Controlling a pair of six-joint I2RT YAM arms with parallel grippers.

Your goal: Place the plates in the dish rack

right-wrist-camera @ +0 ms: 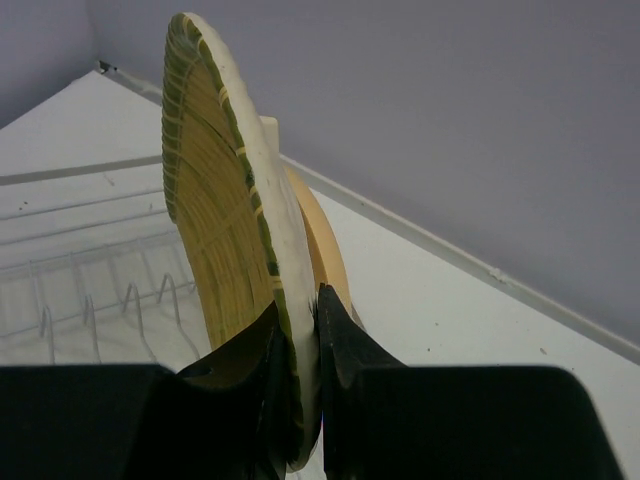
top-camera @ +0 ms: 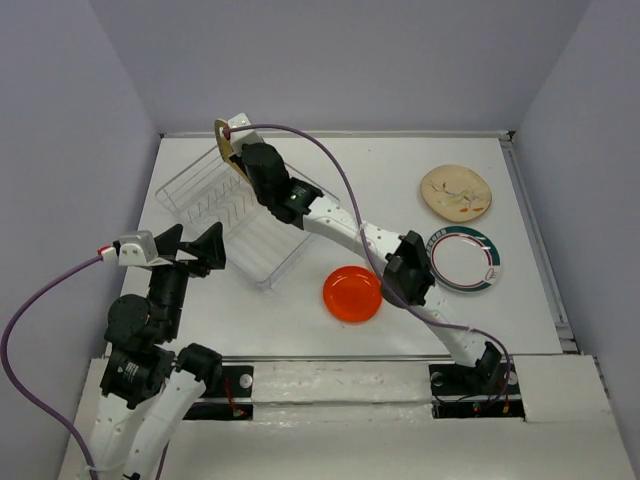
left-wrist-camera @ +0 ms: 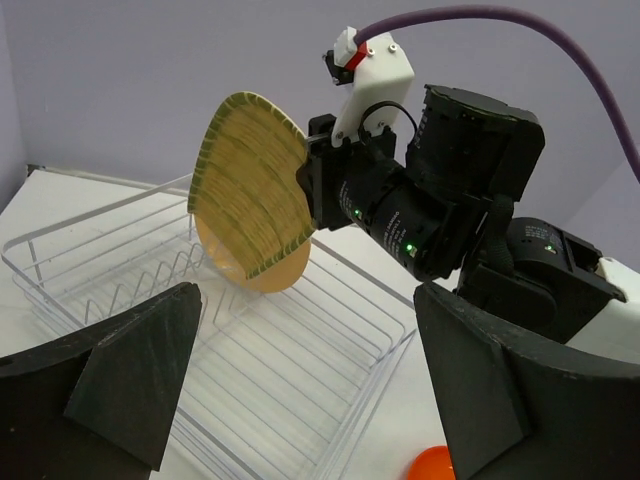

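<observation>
My right gripper is shut on the rim of the yellow-olive ribbed plate and holds it on edge above the far end of the white wire dish rack. In the right wrist view the fingers pinch that plate, and a peach plate stands on edge just behind it. The left wrist view shows both plates, the olive one and the peach one, over the rack. My left gripper is open and empty beside the rack's near left corner.
A small red-orange plate lies on the table right of the rack. A cream painted plate and a white plate with a green-red rim lie at the right. My right arm stretches diagonally over the rack's right end.
</observation>
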